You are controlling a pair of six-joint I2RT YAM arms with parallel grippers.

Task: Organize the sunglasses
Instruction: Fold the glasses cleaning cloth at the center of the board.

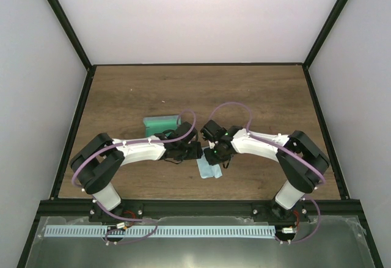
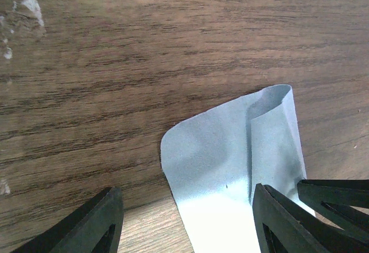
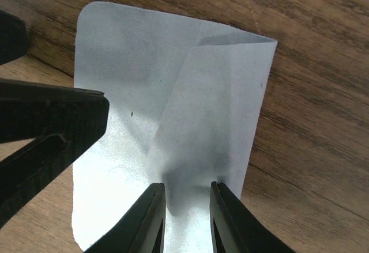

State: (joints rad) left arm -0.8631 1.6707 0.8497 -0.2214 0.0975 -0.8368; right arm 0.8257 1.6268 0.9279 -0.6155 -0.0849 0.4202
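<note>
Fingers of both arms crowd over one small cloth (image 3: pixel 132 63). The right fingers (image 3: pixel 157 212) stand only a narrow gap apart, astride the near end of a crease where one corner of the cloth is folded over onto itself. Cloth shows between them, but I cannot tell whether they pinch it or merely straddle it. The left fingers (image 2: pixel 277 218) are spread wide, hanging over the cloth's near-left part with some of it lying loose between them. One of them sits just beside a right finger, so the two sets are close to touching.

Around them the cloth lies flat on the tabletop (image 1: pixel 244 91) except for that turned-over flap. In the top view it peeks out just near the two wrists, at the middle of the tabletop. The case (image 1: pixel 160 123) lies open, green inside up, just far-left of the left wrist. The sunglasses cannot be made out in any view. If they are on the tabletop, the arms hide them.

The step in hand looks like handling the cloth, folding or lifting it, rather than the glasses. Next, the right fingers would need to close firmly on the crease. The left fingers should either take the opposite edge or back off left, to avoid a knock between the two.
</note>
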